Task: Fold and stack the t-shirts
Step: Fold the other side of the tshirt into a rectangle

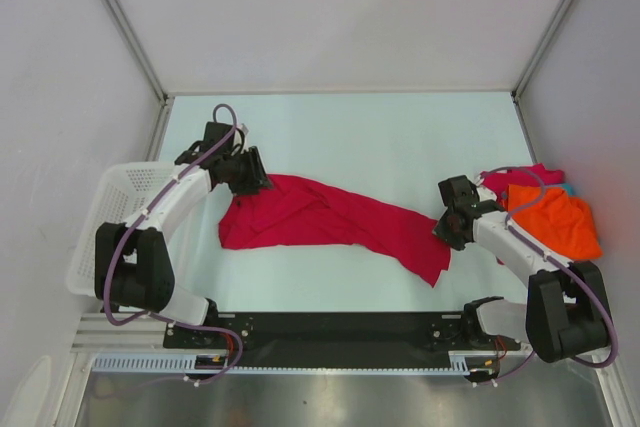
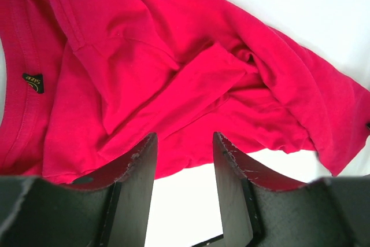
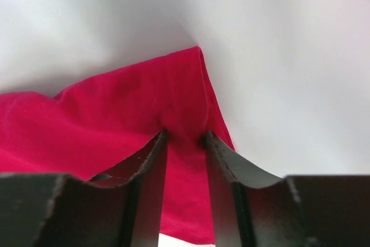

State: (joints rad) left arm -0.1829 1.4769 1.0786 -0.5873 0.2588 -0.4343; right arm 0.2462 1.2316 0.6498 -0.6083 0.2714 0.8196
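Right gripper (image 3: 184, 138) first: its jaws are standing narrow with a raised fold of the crimson t-shirt (image 3: 110, 114) filling the gap between them, though whether they are truly clamping it I cannot tell. The left gripper (image 2: 185, 142) is sitting about half open with its tips above the cloth. Bare table (image 2: 179, 201) is showing between the fingers and nothing is pinched. Moving outward, the crimson t-shirt is lying rumpled and stretched across the middle of the table, with the left gripper at its upper-left end and the right gripper at its right end. At the far left the white lattice basket (image 1: 100, 209) is standing beside the table's edge, showing only its own mesh. Just right of the right gripper an orange t-shirt (image 1: 556, 227) is lying atop a heap, a magenta t-shirt (image 1: 520, 177) and a sliver of teal t-shirt (image 1: 569, 189) peeking out behind it. Only the left wrist view is catching a black size label (image 2: 33, 82) by the neckline, and only the overhead is showing the basket.
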